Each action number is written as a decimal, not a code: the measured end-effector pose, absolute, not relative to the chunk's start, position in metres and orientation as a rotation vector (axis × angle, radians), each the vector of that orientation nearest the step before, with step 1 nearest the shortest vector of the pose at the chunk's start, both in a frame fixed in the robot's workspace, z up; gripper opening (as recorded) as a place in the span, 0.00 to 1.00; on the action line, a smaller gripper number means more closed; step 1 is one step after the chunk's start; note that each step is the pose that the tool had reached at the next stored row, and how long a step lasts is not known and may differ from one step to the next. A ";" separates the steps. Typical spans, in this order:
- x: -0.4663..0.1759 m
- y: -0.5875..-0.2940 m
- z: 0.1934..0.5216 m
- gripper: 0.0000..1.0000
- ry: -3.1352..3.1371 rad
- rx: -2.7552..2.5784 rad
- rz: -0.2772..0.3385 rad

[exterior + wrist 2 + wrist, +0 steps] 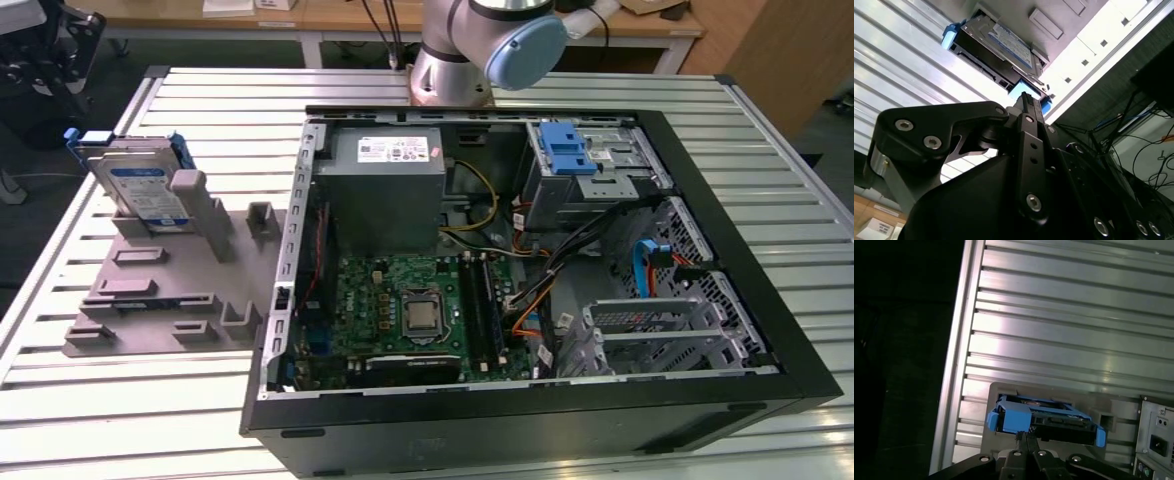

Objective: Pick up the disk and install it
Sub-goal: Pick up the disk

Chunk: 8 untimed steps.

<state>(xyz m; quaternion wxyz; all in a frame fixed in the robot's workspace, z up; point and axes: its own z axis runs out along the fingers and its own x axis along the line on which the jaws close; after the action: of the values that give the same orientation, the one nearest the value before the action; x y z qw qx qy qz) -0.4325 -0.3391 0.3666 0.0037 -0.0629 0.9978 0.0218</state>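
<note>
The disk (144, 185), a silver drive with a white-and-blue label in a blue carrier, stands on edge in a grey slotted holder (147, 290) at the exterior view's left. In both wrist views the disk (999, 45) (1044, 420) lies just beyond my gripper (1023, 437) (1026, 97). The black fingers meet at one tip with nothing between them. That tip points at the blue corner of the carrier, apart from it.
An open computer case (761, 180) lies on the slatted metal table (134, 420), right of the holder. Inside are a grey power supply (384, 180), a motherboard (414, 310) and a metal bay with a blue latch (567, 150). The arm's base (461, 60) stands behind the case.
</note>
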 end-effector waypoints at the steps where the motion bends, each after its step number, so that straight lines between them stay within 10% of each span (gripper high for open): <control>1: -0.432 -0.339 0.367 0.11 3.127 -0.202 0.068; 8: -0.433 -0.339 0.367 0.11 3.125 -0.233 0.068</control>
<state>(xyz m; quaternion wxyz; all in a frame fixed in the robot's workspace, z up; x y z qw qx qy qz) -0.4326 -0.3391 0.3666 0.0034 -0.0744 0.9970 0.0218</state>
